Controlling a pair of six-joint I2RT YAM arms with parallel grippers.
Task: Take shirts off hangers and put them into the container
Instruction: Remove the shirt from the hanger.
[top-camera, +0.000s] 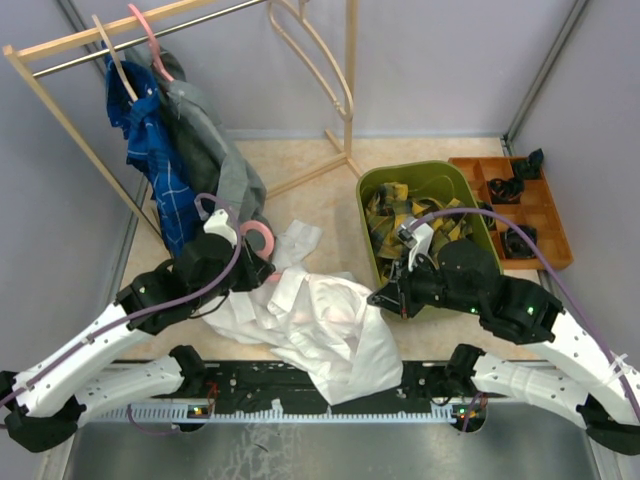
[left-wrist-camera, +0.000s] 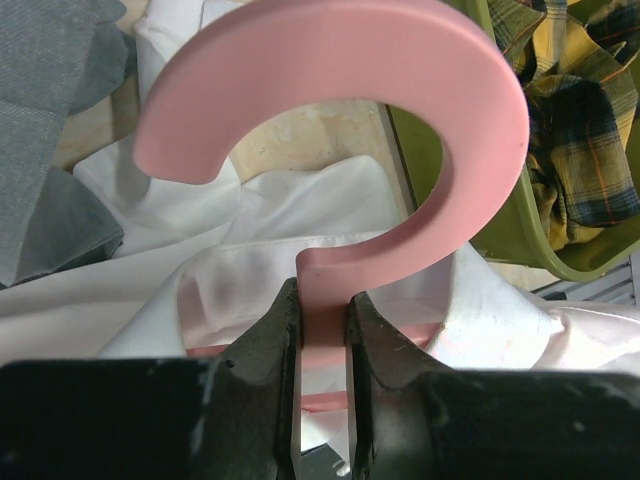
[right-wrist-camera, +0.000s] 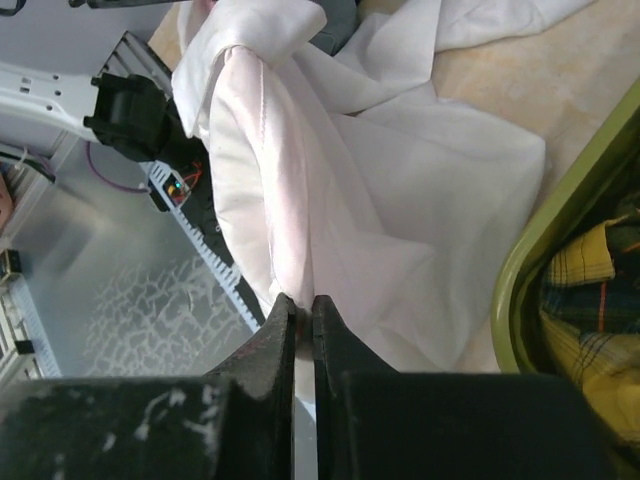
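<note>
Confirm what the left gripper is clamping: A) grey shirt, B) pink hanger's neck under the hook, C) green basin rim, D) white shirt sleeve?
B: the left wrist view shows the left gripper shut on the pink hanger just below its hook, with the white shirt behind.

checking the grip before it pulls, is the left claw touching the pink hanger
Touching. The left wrist view shows the left claw shut on the pink hanger, both fingers pressed against its stem just below the hook.
</note>
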